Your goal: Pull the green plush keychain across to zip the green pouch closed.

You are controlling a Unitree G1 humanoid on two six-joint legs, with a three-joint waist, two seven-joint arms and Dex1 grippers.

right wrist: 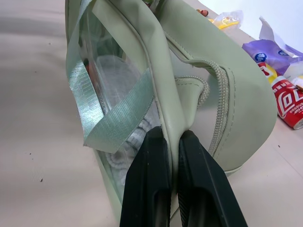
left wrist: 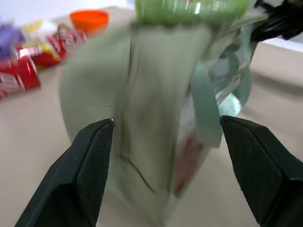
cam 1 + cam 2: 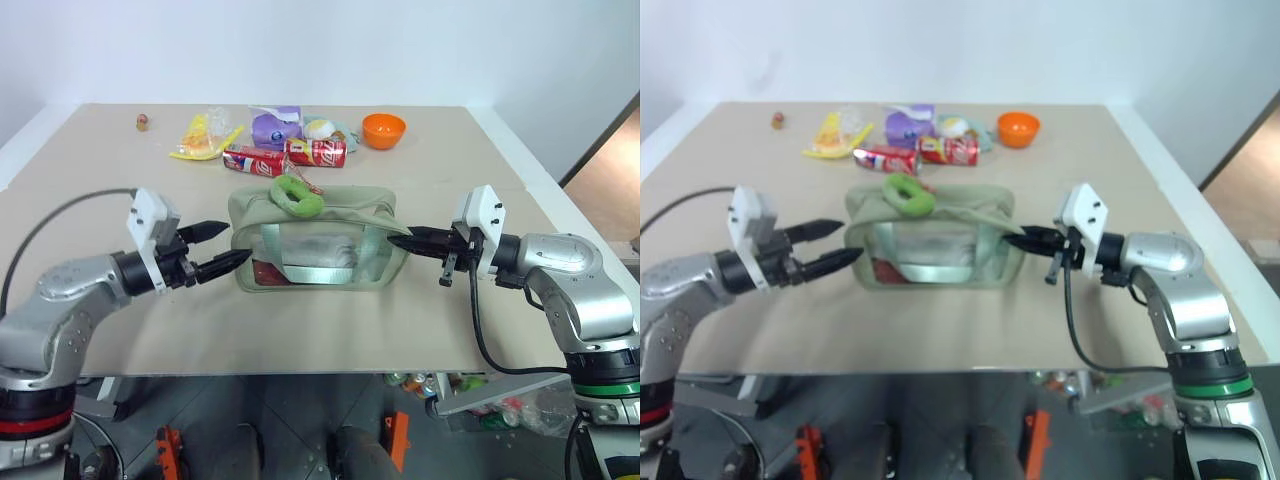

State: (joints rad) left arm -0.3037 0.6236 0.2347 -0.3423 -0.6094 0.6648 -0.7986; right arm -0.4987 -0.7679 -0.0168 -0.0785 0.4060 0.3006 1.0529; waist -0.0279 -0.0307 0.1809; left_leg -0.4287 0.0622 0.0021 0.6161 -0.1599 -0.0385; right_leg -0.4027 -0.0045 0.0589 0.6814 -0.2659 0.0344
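my left gripper [image 3: 222,247] sits just off the left end of the green pouch [image 3: 318,240], fingers spread wide and holding nothing; in the left wrist view the two black fingers [image 2: 85,165] frame the pouch's end panel with air on both sides. the pouch stands upright in the middle of the table [image 3: 120,170], clear side panel and strap handle facing me. the green plush keychain [image 3: 296,195] lies on top of the pouch, toward its left half and near the back edge, well apart from either of my grippers. behind it sit red cans [image 3: 285,156], a yellow wrapper [image 3: 200,140], a purple packet [image 3: 275,125] and an orange bowl [image 3: 383,129]. on the right, my right gripper [image 3: 410,241] is pressed shut on the pouch's right end; the right wrist view shows the fingertips [image 1: 156,142] pinching the fabric seam just beside the end of the zipper [image 1: 220,109].

i judge the step in hand is getting my left gripper onto the keychain. to do it well i should lift the left gripper above the pouch's top edge, come in over the charm and close on the plush body, not the thin cord. my right pinch should stay firm so the pouch does not slide when i pull. the pull should run level along the zipper line; a skewed tug could tip the bag or jam the slider.
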